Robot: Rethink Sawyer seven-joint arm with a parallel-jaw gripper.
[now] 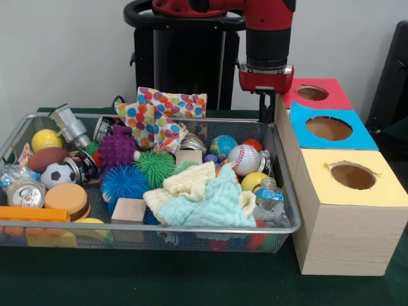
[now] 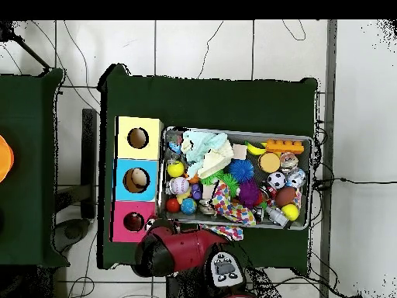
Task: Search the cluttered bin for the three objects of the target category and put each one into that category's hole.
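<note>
Green-covered table [image 1: 191, 280]. Wire-mesh bin [image 1: 191, 226] takes the most ground, long axis running across the front view, heaped to its rim. Along its right side, just beside it, a row of three wooden boxes, each with one round hole facing up: yellow-topped box [image 1: 357, 191] nearest the camera, blue-topped box [image 1: 306, 137] in the middle, red-topped box [image 1: 335, 95] farthest back. The row runs at right angles to the bin's long axis.

Red and black arm [image 1: 268, 32] comes down over the bin's far right corner, close to the red-topped box. Gripper [image 1: 266, 105]: only a dark stub shows below the red wrist; cannot tell how far it is parted, but it holds nothing.

Inside the bin, large to small: pale yellow and mint cloths [image 1: 204, 197] piled centre-right; polka-dot fabric [image 1: 167, 115] against the far wall; spiky balls in purple [image 1: 118, 150], blue [image 1: 124, 182] and green [image 1: 155, 166]; baseball [image 1: 244, 159], globe ball [image 1: 223, 146] and soccer ball [image 1: 58, 173]; wooden block [image 1: 129, 210] at the near rim; drink can [image 1: 25, 193] at left.

Open room: bare cloth in front of the bin and boxes; the box tops are clear above.
</note>
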